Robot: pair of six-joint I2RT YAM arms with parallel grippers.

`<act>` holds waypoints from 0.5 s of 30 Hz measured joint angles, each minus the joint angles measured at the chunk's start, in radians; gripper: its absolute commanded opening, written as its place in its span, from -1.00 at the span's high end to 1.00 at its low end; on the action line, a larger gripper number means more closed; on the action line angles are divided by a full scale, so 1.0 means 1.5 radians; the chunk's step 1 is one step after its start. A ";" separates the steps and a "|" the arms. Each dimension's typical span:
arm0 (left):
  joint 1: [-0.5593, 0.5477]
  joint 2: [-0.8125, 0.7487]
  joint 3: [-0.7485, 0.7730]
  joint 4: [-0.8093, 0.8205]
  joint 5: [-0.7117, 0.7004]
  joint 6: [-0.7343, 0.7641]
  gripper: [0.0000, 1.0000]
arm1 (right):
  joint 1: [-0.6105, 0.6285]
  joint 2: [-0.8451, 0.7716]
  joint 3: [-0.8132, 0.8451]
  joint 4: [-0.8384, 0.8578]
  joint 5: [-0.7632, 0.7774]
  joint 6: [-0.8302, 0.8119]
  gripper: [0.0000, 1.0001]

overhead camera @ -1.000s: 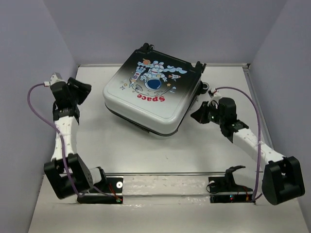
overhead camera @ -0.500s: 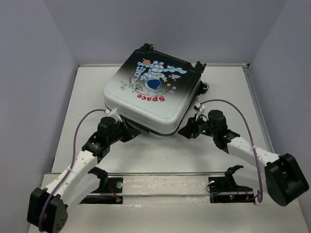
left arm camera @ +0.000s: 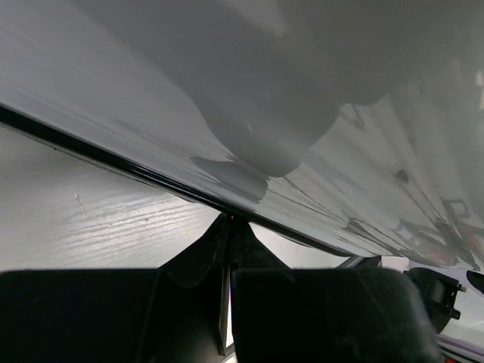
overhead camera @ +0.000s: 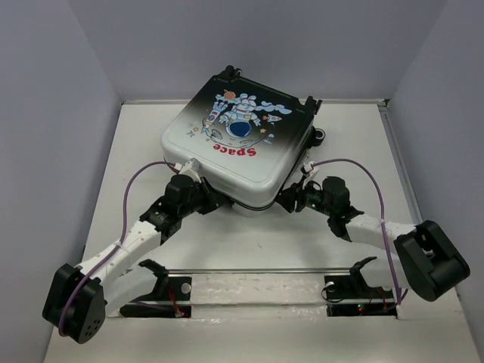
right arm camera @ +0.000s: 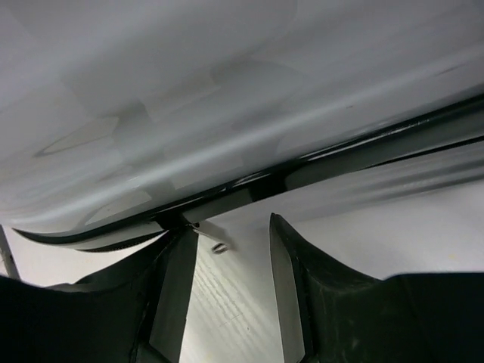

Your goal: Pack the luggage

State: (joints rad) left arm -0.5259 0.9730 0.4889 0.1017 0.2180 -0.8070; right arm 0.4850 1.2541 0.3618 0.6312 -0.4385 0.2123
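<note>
The luggage [overhead camera: 236,140], a small hard-shell suitcase with an astronaut and red "Space" print, lies flat at the table's back middle, its lid down. My left gripper [overhead camera: 214,201] is shut and empty, its tips against the black seam of the near left edge [left arm camera: 189,193]. My right gripper [overhead camera: 286,201] is open, its tips at the seam of the near right edge [right arm camera: 287,178]. A small metal zipper pull [right arm camera: 219,247] hangs between the right fingers [right arm camera: 283,280]. The white shell fills the top of both wrist views.
Pale walls close in the white table [overhead camera: 249,242] on three sides. Two black wheels [overhead camera: 311,102] stick out at the suitcase's far right. A metal rail [overhead camera: 265,270] runs across the near edge by the arm bases.
The left arm swung from the far left side down and in to the suitcase's near left edge. The right arm moved in and lower to the near right edge.
</note>
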 measured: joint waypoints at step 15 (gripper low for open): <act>-0.002 0.003 0.000 0.004 -0.005 0.003 0.76 | 0.000 0.117 -0.013 0.179 -0.020 0.002 0.66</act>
State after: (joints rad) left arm -0.5285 0.9768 0.4892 0.1081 0.2108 -0.8021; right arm 0.4850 1.4296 0.3428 0.8989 -0.4686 0.2157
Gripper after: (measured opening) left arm 0.120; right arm 0.246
